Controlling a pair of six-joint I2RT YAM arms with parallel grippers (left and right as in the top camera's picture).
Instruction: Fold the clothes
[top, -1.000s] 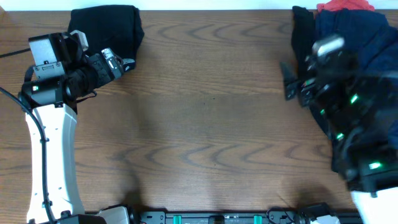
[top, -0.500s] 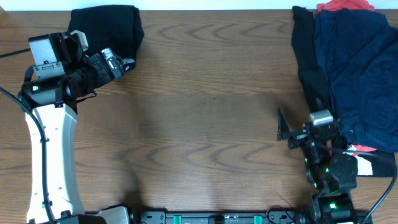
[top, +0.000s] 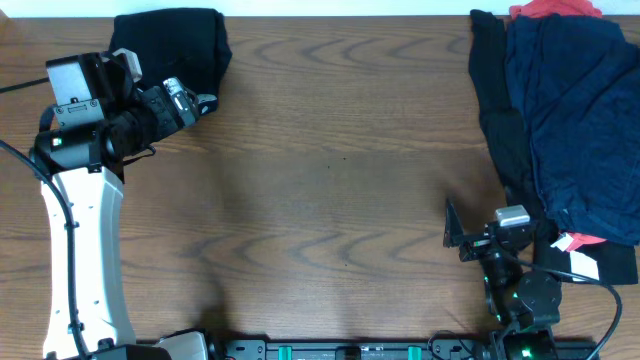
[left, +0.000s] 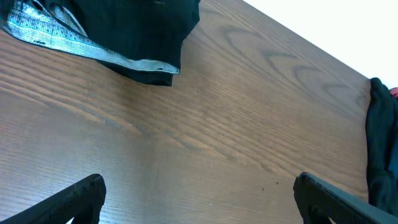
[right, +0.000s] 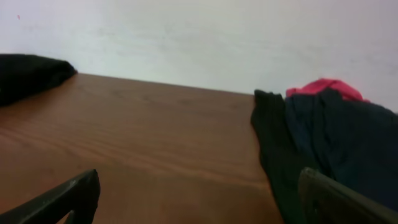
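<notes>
A folded black garment (top: 170, 40) lies at the table's far left; the left wrist view shows it as black shorts (left: 137, 31) with a pale grey-speckled lining. A loose pile at the right holds a navy blue garment (top: 580, 110), a black one (top: 495, 100) and a red one (top: 555, 10). The right wrist view shows the pile (right: 329, 137) ahead to the right. My left gripper (top: 200, 100) (left: 199, 199) is open and empty beside the folded shorts. My right gripper (top: 455, 232) (right: 199, 199) is open and empty, low near the front edge, left of the pile.
The table is brown wood (top: 340, 180). A white label with red (top: 582, 258) shows at the pile's near edge beside my right arm. A white wall (right: 199, 37) stands behind the table's far edge.
My right arm has drawn back from the pile toward the table's front edge and lowered. The left arm and the garments have not moved.
</notes>
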